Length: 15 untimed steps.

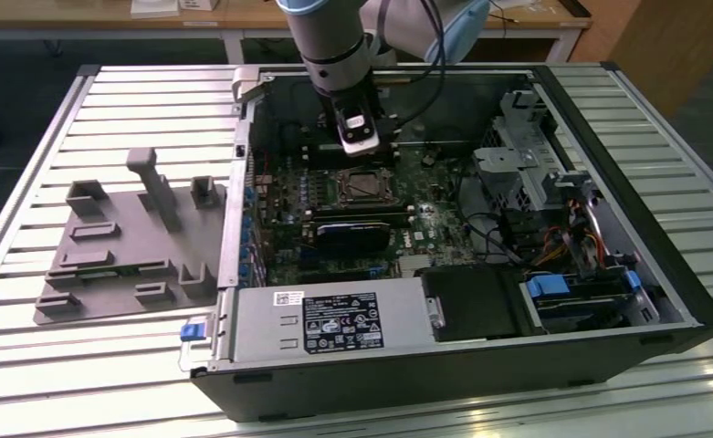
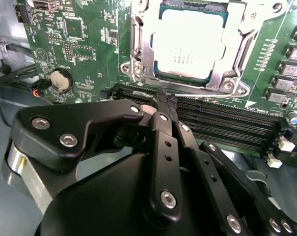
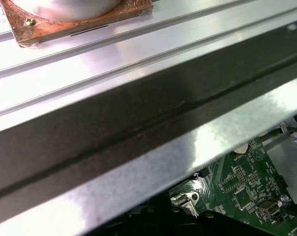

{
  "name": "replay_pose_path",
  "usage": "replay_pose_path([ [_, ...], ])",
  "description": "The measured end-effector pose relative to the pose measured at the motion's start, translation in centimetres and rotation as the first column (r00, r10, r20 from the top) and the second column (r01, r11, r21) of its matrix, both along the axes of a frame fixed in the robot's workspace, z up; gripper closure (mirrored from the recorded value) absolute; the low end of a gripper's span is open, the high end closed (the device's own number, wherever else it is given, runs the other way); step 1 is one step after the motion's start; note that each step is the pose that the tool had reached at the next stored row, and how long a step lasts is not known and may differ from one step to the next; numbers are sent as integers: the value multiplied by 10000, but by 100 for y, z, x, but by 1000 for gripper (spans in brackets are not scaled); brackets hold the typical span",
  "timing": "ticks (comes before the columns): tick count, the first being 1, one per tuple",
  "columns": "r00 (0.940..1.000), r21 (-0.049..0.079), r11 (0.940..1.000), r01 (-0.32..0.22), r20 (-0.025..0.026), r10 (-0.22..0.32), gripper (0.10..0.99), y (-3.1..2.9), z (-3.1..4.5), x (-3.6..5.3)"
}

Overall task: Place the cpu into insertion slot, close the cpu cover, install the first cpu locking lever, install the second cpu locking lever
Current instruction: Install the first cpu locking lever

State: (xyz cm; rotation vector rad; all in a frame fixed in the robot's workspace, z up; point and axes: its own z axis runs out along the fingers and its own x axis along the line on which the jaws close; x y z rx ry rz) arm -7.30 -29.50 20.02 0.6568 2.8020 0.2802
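In the second wrist view the cpu [image 2: 190, 44] lies flat in its socket with its pale silver top showing. The cpu cover [image 2: 138, 46] is down around it as a metal frame. A thin locking lever [image 2: 207, 90] runs along the cover's near edge. My gripper [image 2: 165, 101] is shut, and its black tips are right at that lever; whether they touch it I cannot tell. In the exterior view the gripper [image 1: 360, 148] hangs inside the open computer case, just behind the insertion slot [image 1: 366, 185].
Long black memory slots [image 2: 227, 123] and a coin battery [image 2: 60, 79] lie beside the socket. A black card [image 1: 353, 233], a power supply [image 1: 331, 324] and a drive cage [image 1: 539, 164] crowd the case. A grey fixture tray [image 1: 125, 246] sits on the slatted table at the exterior view's left.
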Motion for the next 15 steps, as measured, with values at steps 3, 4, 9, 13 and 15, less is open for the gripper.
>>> replay_pose_path([
  [3, 10000, -2, 10000, 0, 67, 0, 984, 0, -6, 0],
  [4, 10000, -4, 10000, -1, 87, 1, 984, 0, -8, 0],
  [9, 9999, -4, 10000, -1, 165, 1, 984, 0, -27, 0],
  [13, 9998, -8, 10000, 0, 177, 0, 984, 0, -36, -1],
  [15, 9998, -6, 10000, 0, 179, 0, 984, 2, -39, -3],
])
